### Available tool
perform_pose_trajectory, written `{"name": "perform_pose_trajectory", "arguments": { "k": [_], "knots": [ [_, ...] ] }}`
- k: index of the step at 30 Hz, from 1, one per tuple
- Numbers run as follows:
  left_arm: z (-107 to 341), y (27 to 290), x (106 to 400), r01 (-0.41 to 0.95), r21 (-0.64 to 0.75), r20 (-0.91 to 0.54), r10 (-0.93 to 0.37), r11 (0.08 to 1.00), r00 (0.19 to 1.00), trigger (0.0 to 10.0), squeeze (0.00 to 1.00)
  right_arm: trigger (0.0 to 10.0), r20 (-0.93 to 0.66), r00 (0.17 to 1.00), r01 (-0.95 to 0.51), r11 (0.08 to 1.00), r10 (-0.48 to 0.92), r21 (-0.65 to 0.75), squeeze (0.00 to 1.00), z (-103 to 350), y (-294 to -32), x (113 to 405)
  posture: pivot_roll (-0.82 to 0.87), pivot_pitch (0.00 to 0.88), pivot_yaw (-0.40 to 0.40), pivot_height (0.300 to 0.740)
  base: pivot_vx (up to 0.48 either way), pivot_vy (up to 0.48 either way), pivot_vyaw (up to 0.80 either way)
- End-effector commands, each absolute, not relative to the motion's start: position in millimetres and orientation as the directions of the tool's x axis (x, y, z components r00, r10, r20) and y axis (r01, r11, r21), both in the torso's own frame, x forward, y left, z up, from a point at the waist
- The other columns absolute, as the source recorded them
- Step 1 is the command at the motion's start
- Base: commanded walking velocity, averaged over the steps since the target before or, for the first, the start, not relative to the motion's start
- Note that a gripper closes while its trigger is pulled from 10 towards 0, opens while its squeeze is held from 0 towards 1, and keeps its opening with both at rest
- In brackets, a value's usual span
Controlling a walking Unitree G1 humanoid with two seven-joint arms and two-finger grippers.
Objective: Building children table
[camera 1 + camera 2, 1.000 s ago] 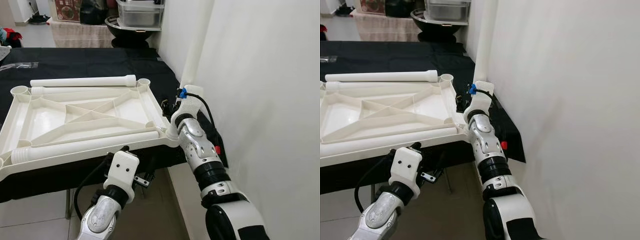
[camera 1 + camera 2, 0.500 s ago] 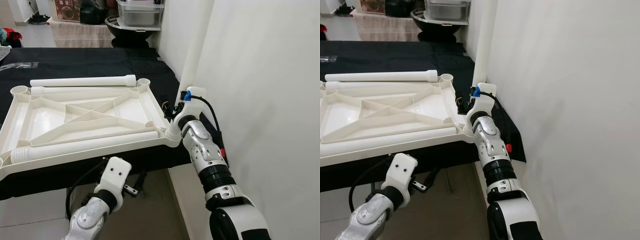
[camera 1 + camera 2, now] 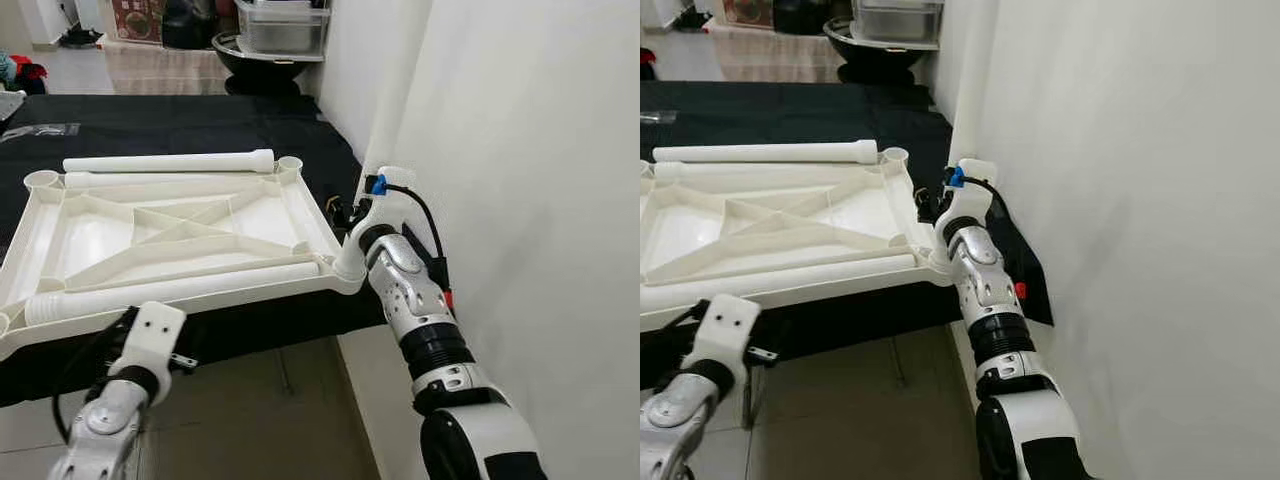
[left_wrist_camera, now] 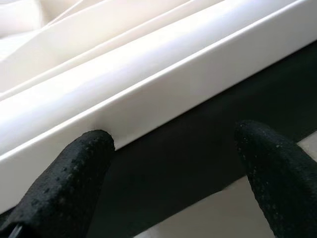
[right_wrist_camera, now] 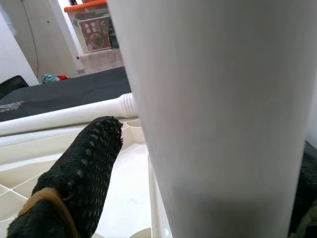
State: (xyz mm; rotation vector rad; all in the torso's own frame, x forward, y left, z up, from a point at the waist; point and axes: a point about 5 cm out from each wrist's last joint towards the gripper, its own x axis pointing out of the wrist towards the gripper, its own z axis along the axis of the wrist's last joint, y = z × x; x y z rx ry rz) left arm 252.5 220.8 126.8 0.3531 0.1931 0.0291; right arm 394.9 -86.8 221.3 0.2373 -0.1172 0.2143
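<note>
At the tabletop's (image 3: 190, 230) near corner, the right gripper (image 5: 198, 163) clamps the upright leg (image 3: 385, 100); the left gripper (image 4: 173, 163) gapes below the rim.

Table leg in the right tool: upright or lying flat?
Upright: the leg rises from the tabletop's near right corner, with the right tool around it.

Plain white wall (image 3: 520, 150) along the right side. Black-draped worktop (image 3: 180, 120) runs up to it. Pale tiled floor (image 3: 260, 420) below the near edge. Beyond the far edge, a clear storage bin (image 3: 283, 25) and dark basin (image 3: 265, 55). Even daylight.
</note>
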Motion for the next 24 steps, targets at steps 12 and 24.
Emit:
{"name": "perform_pose_trajectory", "arguments": {
  "k": [12,24],
  "knots": [
    [137,298,259,-0.155,0.458,-0.144,0.245,0.875,0.959,10.0,0.00,10.0,0.145,0.971,-0.219,0.946,0.188,0.239,0.00,225,-90,397,0.06,0.085,-0.121,0.740,0.000,0.000,0.00],
    [161,298,278,-0.159,0.478,-0.042,0.204,0.864,0.978,10.0,0.00,10.0,0.146,0.957,-0.281,0.929,0.252,0.240,0.00,222,-79,393,0.07,0.081,-0.116,0.740,0.000,0.000,0.00]
  ]
}}
